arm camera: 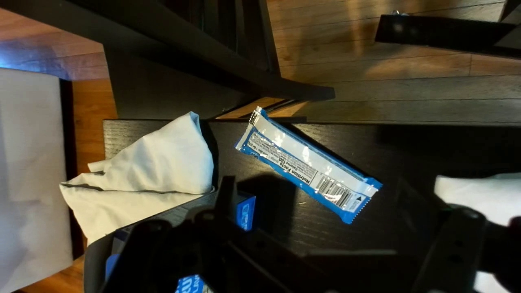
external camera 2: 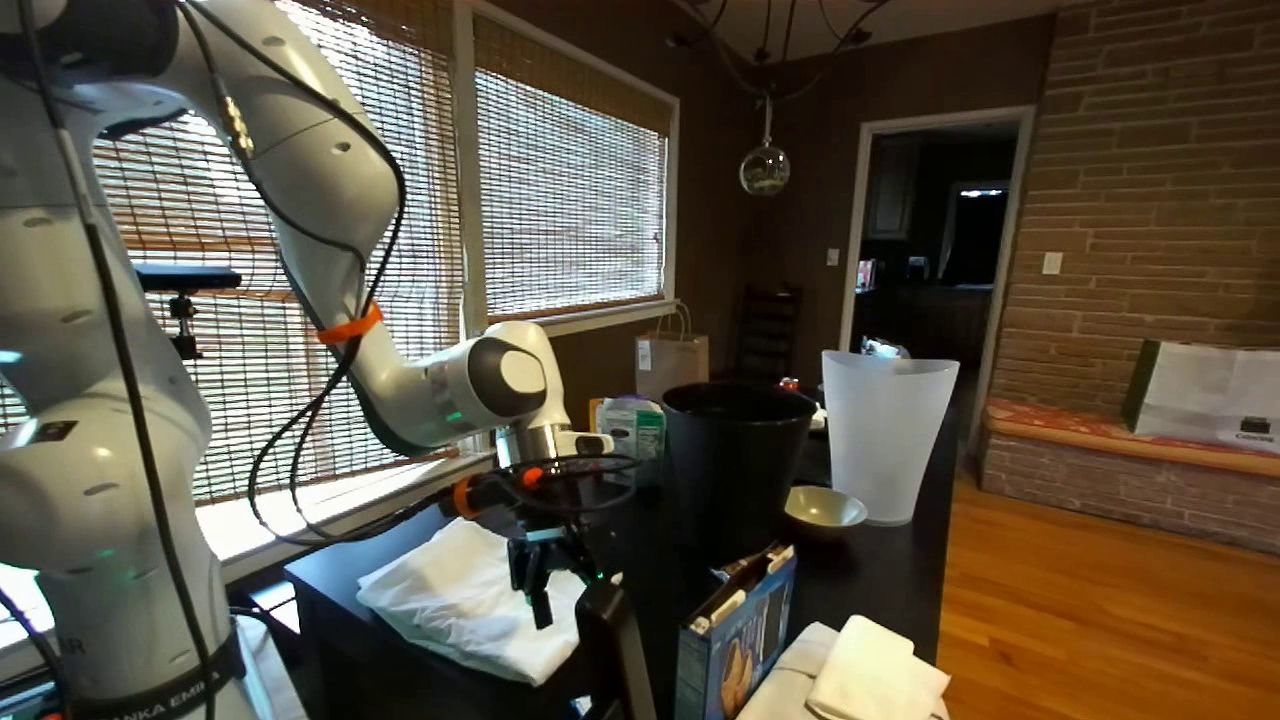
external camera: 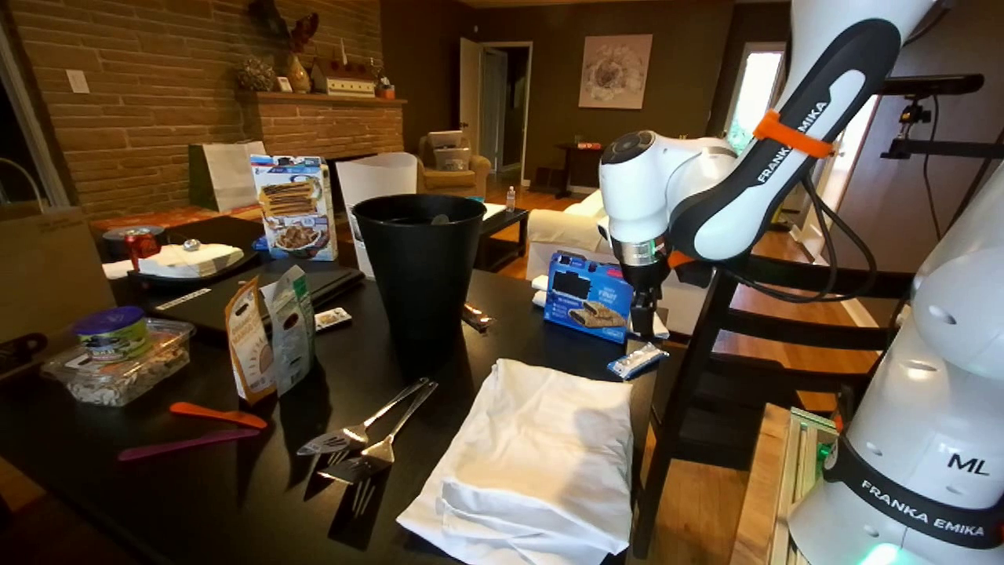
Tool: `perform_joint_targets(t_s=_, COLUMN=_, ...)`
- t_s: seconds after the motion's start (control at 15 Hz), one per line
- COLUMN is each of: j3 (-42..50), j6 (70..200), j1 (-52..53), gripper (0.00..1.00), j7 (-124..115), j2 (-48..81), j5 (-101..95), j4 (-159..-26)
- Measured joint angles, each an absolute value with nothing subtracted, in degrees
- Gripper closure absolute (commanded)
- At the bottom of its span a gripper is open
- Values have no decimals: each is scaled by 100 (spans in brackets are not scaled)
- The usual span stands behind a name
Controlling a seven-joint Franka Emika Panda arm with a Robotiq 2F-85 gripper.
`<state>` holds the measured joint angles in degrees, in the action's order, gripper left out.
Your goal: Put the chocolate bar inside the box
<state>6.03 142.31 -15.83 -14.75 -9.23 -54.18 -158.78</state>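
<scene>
Chocolate bar (arm camera: 308, 166) is lying aslant below a wide-spread tool (external camera: 643, 318)

The bar is resting flat on the tabletop (arm camera: 415, 146), outside the box (external camera: 588, 297) and near the edge where a chair (arm camera: 285, 87) is standing. In the wrist view it is sitting beyond the fingers (arm camera: 226, 199), toward the top of that view and within the span between them; in an exterior view it is showing just below the tips. Its long axis is slanting from upper left to lower right in the wrist view, running closer to the line that joins the two fingers than across it. The coming grasp is therefore probably calling for a turn of the wrist, so that the fingers are straddling the bar's narrow width.

The tool is hanging with its fingers far apart and is holding nothing; no contact with the bar is showing. One finger is overlapping the box in the wrist view; the views are not showing whether the two are touching. The box is standing upright just beside, perhaps risking a knock.
</scene>
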Motion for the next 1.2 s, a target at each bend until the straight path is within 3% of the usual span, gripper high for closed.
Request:
perform_joint_targets(t_s=0.53, j3=734, j6=14286, j1=-1470, gripper=0, j7=-2240, j2=-313, j5=-4821, j4=-15867)
perform_joint_targets(t_s=1.2, j3=1176, j6=15750, j1=-1479, gripper=0, j7=-3210, j2=564, j5=-5099, j4=-15666)
